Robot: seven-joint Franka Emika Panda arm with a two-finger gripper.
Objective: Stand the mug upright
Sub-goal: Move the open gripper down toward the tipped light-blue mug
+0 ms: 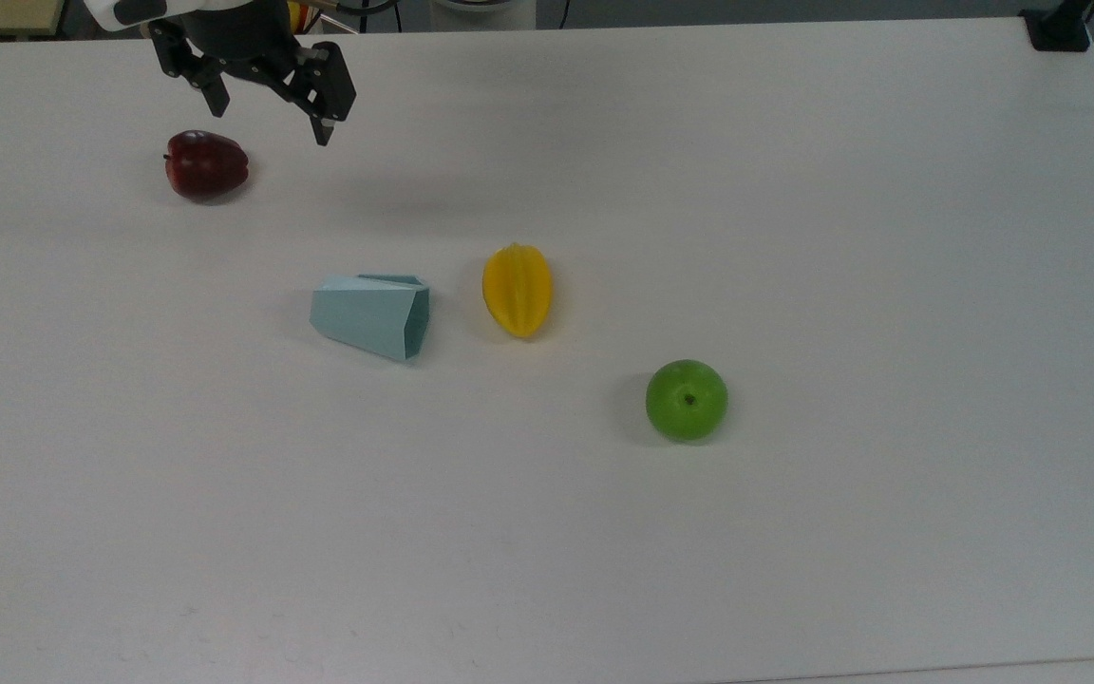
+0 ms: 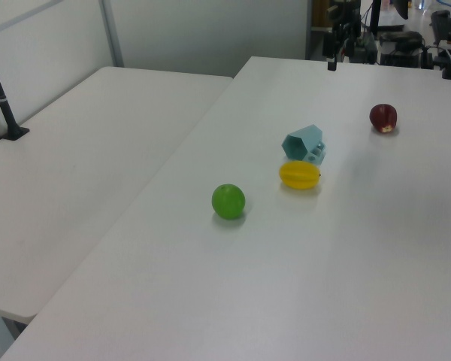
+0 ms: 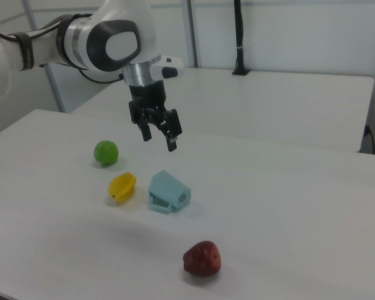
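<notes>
Black two-finger gripper (image 1: 270, 128), fingers spread wide and holding nothing, hangs above the white table (image 1: 794, 190) near its far edge in the top view, just beside a dark red apple (image 1: 206, 165). The pale blue-teal faceted plastic mug (image 1: 372, 315) lies on its side near the table's middle, well apart from the gripper. A yellow ridged starfruit (image 1: 518, 290) lies just beside the mug's mouth, a green apple (image 1: 687, 400) beyond it.
</notes>
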